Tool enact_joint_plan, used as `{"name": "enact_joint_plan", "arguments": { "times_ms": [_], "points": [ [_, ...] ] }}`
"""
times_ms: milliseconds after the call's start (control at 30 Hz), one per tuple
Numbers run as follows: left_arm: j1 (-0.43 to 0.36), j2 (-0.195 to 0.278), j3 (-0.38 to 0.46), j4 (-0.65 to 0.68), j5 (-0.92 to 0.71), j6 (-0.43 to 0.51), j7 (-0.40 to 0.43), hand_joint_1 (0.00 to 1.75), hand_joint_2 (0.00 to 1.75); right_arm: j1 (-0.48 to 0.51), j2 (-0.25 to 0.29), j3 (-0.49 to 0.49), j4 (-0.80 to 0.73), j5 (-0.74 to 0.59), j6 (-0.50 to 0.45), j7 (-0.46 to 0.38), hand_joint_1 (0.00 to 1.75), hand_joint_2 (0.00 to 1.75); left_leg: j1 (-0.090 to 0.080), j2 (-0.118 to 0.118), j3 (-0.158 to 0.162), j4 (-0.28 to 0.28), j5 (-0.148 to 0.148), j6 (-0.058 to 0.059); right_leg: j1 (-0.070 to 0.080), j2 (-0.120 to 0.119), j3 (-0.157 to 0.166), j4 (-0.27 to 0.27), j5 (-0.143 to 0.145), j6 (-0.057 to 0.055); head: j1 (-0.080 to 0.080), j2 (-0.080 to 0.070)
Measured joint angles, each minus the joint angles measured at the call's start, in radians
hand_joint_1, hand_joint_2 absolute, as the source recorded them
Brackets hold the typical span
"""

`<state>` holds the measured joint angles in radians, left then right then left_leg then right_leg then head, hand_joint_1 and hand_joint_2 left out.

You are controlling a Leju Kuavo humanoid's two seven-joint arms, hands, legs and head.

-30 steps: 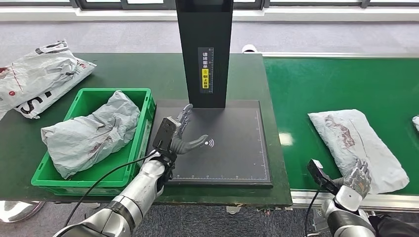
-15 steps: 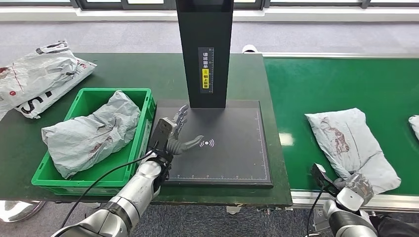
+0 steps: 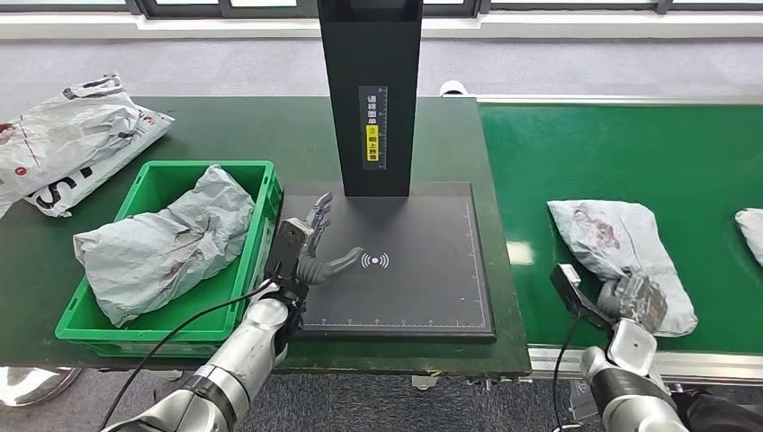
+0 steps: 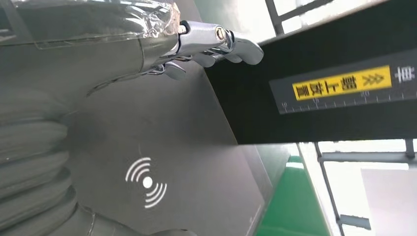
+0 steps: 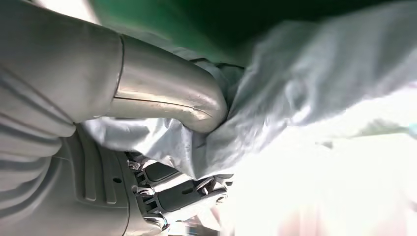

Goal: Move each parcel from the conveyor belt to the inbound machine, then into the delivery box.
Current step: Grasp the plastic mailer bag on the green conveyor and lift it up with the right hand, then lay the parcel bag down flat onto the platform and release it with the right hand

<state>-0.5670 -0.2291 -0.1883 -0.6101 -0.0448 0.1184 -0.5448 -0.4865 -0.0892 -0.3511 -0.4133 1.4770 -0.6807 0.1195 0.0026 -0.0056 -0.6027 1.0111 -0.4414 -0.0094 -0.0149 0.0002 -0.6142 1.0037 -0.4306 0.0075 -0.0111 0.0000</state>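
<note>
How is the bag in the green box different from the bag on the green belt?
The bag in the green box lies crumpled inside the green box, while the bag on the belt lies flatter on the open belt. No hand touches the boxed bag: the left hand is over the black scanner plate. The right hand grips the near end of the belt bag. Both are grey plastic mailing bags.

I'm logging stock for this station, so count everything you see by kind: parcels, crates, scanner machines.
Parcels: 5 — in the crate, two on the table's far left, on the belt in the right hand's grip, at the belt's right edge.
Green crate: 1
Scanner machine: 1
Total: 7
</note>
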Motion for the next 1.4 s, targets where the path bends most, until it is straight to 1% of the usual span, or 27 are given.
{"name": "enact_joint_plan", "arguments": {
  "times_ms": [100,200,267,333,400,467,567,633,700,767,800,900,933,1033,1100,1200,1300,1400],
  "points": [
    [0.012,0.000,0.012,-0.023,-0.014,0.027,-0.003,0.00,1.75,0.003,0.071,0.000,-0.129,-0.091,-0.019,-0.211,1.75,1.75,0.000,0.000,0.000,0.000,0.001,-0.001,0.001,0.000,-0.001,0.001,0.000,0.000,0.000,0.000],
    [0.013,-0.002,0.023,-0.035,-0.031,0.075,-0.016,0.00,1.75,0.006,0.166,0.000,-0.242,-0.198,-0.021,-0.409,1.75,1.75,0.001,0.000,-0.001,0.000,0.002,-0.002,0.001,0.000,-0.002,0.001,0.000,-0.001,0.000,0.000],
    [0.011,-0.006,0.026,-0.041,-0.048,0.114,-0.025,0.00,1.75,0.012,0.230,0.012,-0.307,-0.254,-0.021,-0.503,1.75,1.75,0.001,0.000,-0.001,-0.001,0.002,-0.003,0.001,0.001,-0.003,0.002,0.000,-0.001,0.000,0.000],
    [0.009,-0.010,0.028,-0.047,-0.069,0.154,-0.031,0.00,1.75,0.029,0.291,0.057,-0.377,-0.291,-0.021,-0.559,1.75,1.75,0.001,0.000,-0.001,-0.001,0.002,-0.003,0.001,0.001,-0.003,0.002,-0.001,-0.002,0.000,0.000],
    [0.004,-0.012,0.028,-0.052,-0.086,0.180,-0.033,0.00,1.75,0.049,0.336,0.140,-0.437,-0.330,-0.021,-0.566,1.75,1.75,0.001,0.001,-0.001,-0.001,0.002,-0.003,0.001,0.002,-0.004,0.002,-0.001,-0.003,0.000,0.000],
    [-0.002,-0.014,0.029,-0.054,-0.094,0.188,-0.033,0.00,1.75,0.056,0.359,0.252,-0.473,-0.402,-0.009,-0.531,1.75,1.75,0.001,0.001,-0.001,-0.001,0.001,-0.003,0.001,0.003,-0.004,0.002,-0.001,-0.003,0.000,0.000],
    [-0.014,-0.019,0.029,-0.053,-0.097,0.185,-0.034,0.00,1.75,0.057,0.367,0.440,-0.494,-0.525,0.069,-0.465,1.75,1.75,0.001,0.002,-0.001,-0.001,0.001,-0.003,0.001,0.003,-0.005,0.002,-0.001,-0.003,0.000,0.000],
    [-0.026,-0.023,0.029,-0.047,-0.099,0.179,-0.037,0.00,1.75,0.057,0.368,0.566,-0.494,-0.572,0.133,-0.432,1.75,1.75,0.001,0.001,-0.001,-0.001,0.001,-0.003,0.001,0.003,-0.005,0.002,-0.001,-0.003,0.000,0.000],
    [-0.038,-0.030,0.029,-0.038,-0.101,0.176,-0.040,0.00,1.75,0.057,0.369,0.676,-0.489,-0.611,0.168,-0.418,1.75,1.75,0.001,0.001,-0.001,-0.001,0.001,-0.003,0.001,0.002,-0.005,0.002,-0.001,-0.003,0.000,0.000],
    [-0.047,-0.035,0.029,-0.031,-0.101,0.176,-0.042,0.00,1.75,0.056,0.369,0.751,-0.482,-0.642,0.177,-0.417,1.75,1.75,0.001,0.000,-0.001,-0.001,0.001,-0.003,0.001,0.002,-0.004,0.002,-0.001,-0.003,0.000,0.000],
    [-0.049,-0.035,0.029,-0.028,-0.101,0.175,-0.043,0.00,1.75,0.056,0.369,0.777,-0.479,-0.651,0.180,-0.417,1.65,1.75,0.001,0.000,-0.001,-0.001,0.001,-0.003,0.001,0.002,-0.004,0.002,-0.001,-0.003,0.000,0.000],
    [-0.054,-0.036,0.029,-0.020,-0.100,0.170,-0.043,0.00,1.75,0.051,0.366,0.835,-0.466,-0.671,0.225,-0.400,0.37,1.75,0.001,0.001,-0.001,-0.001,0.001,-0.003,0.001,0.002,-0.004,0.002,-0.001,-0.003,0.000,0.000],
    [-0.056,-0.036,0.029,-0.017,-0.098,0.168,-0.043,0.00,1.75,0.047,0.365,0.853,-0.458,-0.675,0.254,-0.385,0.02,1.75,0.001,0.001,-0.001,-0.001,0.001,-0.003,0.001,0.002,-0.004,0.002,-0.001,-0.003,0.000,0.000],
    [-0.068,-0.036,0.029,-0.007,-0.092,0.162,-0.043,0.00,1.75,0.034,0.364,0.904,-0.413,-0.679,0.320,-0.328,0.00,1.75,0.001,0.000,-0.001,-0.001,0.001,-0.003,0.001,0.002,-0.004,0.002,-0.001,-0.003,0.000,0.000],
    [-0.075,-0.039,0.028,-0.001,-0.089,0.160,-0.043,0.00,1.75,0.029,0.365,0.922,-0.379,-0.683,0.317,-0.310,0.00,1.75,0.001,0.000,-0.001,-0.001,0.001,-0.003,0.001,0.001,-0.004,0.002,-0.001,-0.003,0.000,0.000],
    [-0.081,-0.042,0.028,0.006,-0.082,0.159,-0.044,0.00,1.75,0.021,0.366,0.927,-0.342,-0.697,0.296,-0.311,0.00,1.75,0.001,0.000,-0.001,-0.001,0.001,-0.003,0.001,0.001,-0.004,0.002,-0.001,-0.003,0.000,0.000],
    [-0.083,-0.043,0.028,0.010,-0.067,0.162,-0.056,0.00,1.75,0.014,0.366,0.927,-0.327,-0.739,0.250,-0.352,0.00,1.75,0.001,0.000,-0.001,-0.001,0.001,-0.003,0.001,0.002,-0.004,0.002,-0.001,-0.003,0.000,0.000],
    [-0.083,-0.044,0.028,0.009,-0.042,0.170,-0.079,0.00,1.75,0.018,0.363,0.916,-0.337,-0.829,0.182,-0.445,0.00,1.75,0.001,0.001,-0.001,-0.001,0.001,-0.003,0.001,0.002,-0.004,0.002,-0.001,-0.003,0.000,0.000]
  ]
}}
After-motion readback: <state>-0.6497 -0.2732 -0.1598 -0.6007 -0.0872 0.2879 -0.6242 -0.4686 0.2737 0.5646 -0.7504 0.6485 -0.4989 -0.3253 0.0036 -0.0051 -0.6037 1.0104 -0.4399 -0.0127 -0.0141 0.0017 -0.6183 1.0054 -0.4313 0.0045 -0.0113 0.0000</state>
